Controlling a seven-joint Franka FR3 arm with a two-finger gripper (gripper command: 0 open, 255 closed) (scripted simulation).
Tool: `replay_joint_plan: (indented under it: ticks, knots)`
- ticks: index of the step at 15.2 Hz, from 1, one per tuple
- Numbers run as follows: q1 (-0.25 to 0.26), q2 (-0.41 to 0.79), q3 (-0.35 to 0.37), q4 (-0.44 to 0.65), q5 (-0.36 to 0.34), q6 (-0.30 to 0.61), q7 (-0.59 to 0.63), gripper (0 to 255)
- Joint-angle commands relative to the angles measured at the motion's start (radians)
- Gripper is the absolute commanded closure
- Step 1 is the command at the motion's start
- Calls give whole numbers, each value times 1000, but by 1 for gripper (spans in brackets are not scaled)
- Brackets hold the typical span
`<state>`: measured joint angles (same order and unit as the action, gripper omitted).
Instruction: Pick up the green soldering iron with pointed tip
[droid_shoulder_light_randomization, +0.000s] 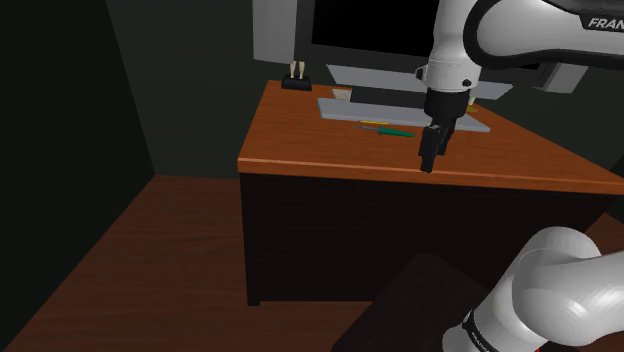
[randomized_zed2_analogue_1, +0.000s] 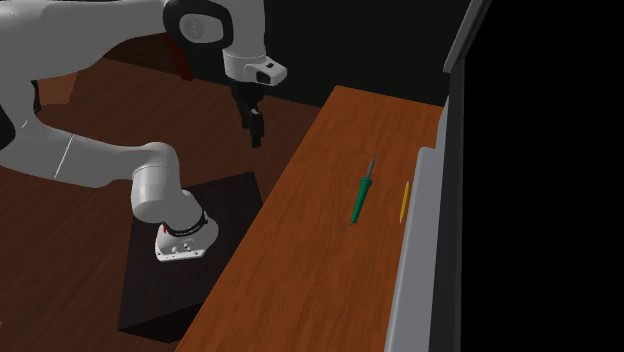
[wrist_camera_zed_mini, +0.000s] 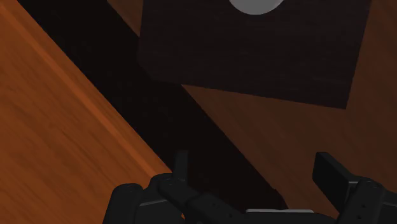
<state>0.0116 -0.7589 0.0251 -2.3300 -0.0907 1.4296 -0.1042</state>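
Note:
The green soldering iron (droid_shoulder_light_randomization: 398, 131) (randomized_zed2_analogue_1: 359, 197) lies flat on the wooden desk (droid_shoulder_light_randomization: 320, 135) (randomized_zed2_analogue_1: 300, 240), its thin grey tip pointing away from the grey keyboard's near end. My black gripper (droid_shoulder_light_randomization: 429, 160) (randomized_zed2_analogue_1: 256, 138) (wrist_camera_zed_mini: 254, 167) hangs pointing down beside the desk's front edge, over the floor, well short of the iron. In the wrist view its fingers (wrist_camera_zed_mini: 331, 168) stand apart with nothing between them, and the desk top (wrist_camera_zed_mini: 51, 127) and the dark stand (wrist_camera_zed_mini: 254, 57) lie below.
A thin yellow tool (droid_shoulder_light_randomization: 372, 124) (randomized_zed2_analogue_1: 404, 201) lies between the iron and the grey keyboard (droid_shoulder_light_randomization: 400, 110) (randomized_zed2_analogue_1: 420, 250). A monitor (droid_shoulder_light_randomization: 380, 30) stands behind. A small black holder (droid_shoulder_light_randomization: 295, 80) sits at the desk's far corner. Brown floor (droid_shoulder_light_randomization: 150, 260) surrounds the desk.

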Motion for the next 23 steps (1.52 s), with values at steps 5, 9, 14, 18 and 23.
replay_joint_plan:
  ticks: [5, 9, 14, 18, 23]
  knots:
    - [-3, 114, -87, 72, -49, 46, -138, 0]
    - [-1, 244, -166, 167, -76, 84, -275, 0]
    - [3, 428, -251, 318, -75, 117, -448, 0]
    - [1, 590, -307, 468, -47, 125, -589, 0]
    - [-22, 815, -354, 699, 18, 102, -765, 0]
